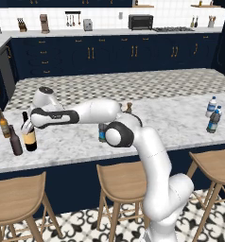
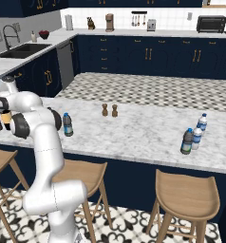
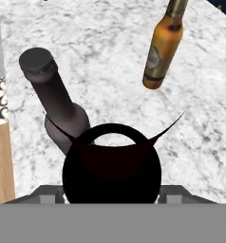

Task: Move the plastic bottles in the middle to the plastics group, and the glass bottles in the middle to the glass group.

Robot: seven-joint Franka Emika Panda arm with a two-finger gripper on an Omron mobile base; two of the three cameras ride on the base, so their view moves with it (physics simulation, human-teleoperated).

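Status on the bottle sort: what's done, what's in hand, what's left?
Done: one grey bottle stands by the whitish bottles. In hand: the wine bottle stands upright on the counter beside the amber bottle and brown bottle, with the fingers at its neck; I can't tell if it is gripped or released. Left: the second grey bottle, mid-counter.

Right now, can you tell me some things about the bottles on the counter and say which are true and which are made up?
1. The wine bottle stands beside the two brown bottles. True.
2. One grey water bottle stands alone by the robot's arm. True.
3. The wine bottle lies on its side. False: it stands upright.
4. Three water bottles stand together at the far end. True.
5. The salt and pepper shakers sit on a stool. False: they stand on the counter.
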